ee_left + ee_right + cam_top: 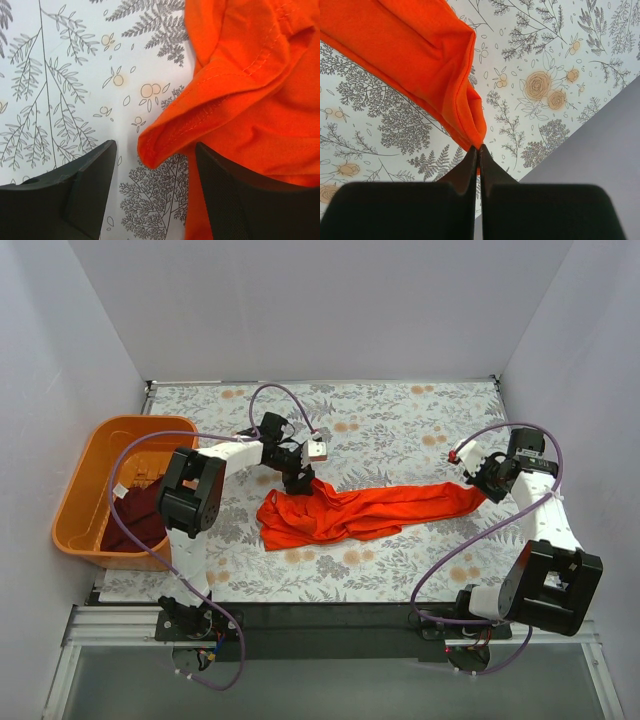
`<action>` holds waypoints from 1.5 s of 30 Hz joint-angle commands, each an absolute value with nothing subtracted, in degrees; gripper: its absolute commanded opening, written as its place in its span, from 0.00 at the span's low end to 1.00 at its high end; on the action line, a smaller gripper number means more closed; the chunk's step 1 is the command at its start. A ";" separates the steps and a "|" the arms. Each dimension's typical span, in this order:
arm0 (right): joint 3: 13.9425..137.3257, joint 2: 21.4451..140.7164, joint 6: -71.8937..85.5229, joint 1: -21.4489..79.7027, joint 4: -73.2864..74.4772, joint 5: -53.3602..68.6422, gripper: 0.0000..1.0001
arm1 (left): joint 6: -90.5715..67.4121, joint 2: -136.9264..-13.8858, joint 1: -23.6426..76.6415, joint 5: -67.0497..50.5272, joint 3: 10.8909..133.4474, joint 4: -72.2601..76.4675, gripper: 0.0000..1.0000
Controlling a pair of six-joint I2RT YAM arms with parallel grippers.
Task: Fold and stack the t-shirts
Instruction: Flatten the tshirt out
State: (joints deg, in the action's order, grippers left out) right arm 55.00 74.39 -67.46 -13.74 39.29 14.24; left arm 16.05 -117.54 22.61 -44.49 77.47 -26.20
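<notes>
The bright orange-red t-shirt [365, 510] lies stretched and bunched across the middle of the table. My right gripper [478, 480] is shut on its right end; the right wrist view shows the cloth [440, 70] pinched between the closed fingertips. My left gripper [300, 483] is open just above the shirt's upper left edge; in the left wrist view a folded hem [200, 115] lies between the spread fingers [95, 175]. The dark maroon t-shirt [135, 515] lies crumpled in the orange basket.
The rigid orange plastic basket [85, 480] stands at the table's left edge. Grey walls enclose the table on the left, back and right. A floral cloth [400, 410] covers the table. Purple cables loop over both arms.
</notes>
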 commanded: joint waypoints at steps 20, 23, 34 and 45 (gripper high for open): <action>66.42 74.18 -62.06 -13.45 40.60 17.13 0.01 | -5.57 -103.30 14.69 -48.08 90.70 -32.87 0.00; 69.77 73.39 -59.68 -13.45 40.61 18.10 0.01 | -12.63 -94.53 13.71 -42.11 90.36 -33.40 0.00; 75.22 58.11 -55.11 -13.89 40.43 18.98 0.01 | -28.73 -59.19 11.60 -24.01 80.16 -30.85 0.00; 95.87 68.01 -39.91 -13.80 28.56 19.94 0.01 | -25.58 -63.09 11.60 -9.06 87.71 -17.50 0.00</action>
State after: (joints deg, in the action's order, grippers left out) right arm 91.39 61.36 -45.93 -13.74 34.26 19.88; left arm -27.14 -56.47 12.05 -15.99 86.63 -22.85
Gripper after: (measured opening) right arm 0.022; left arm 0.014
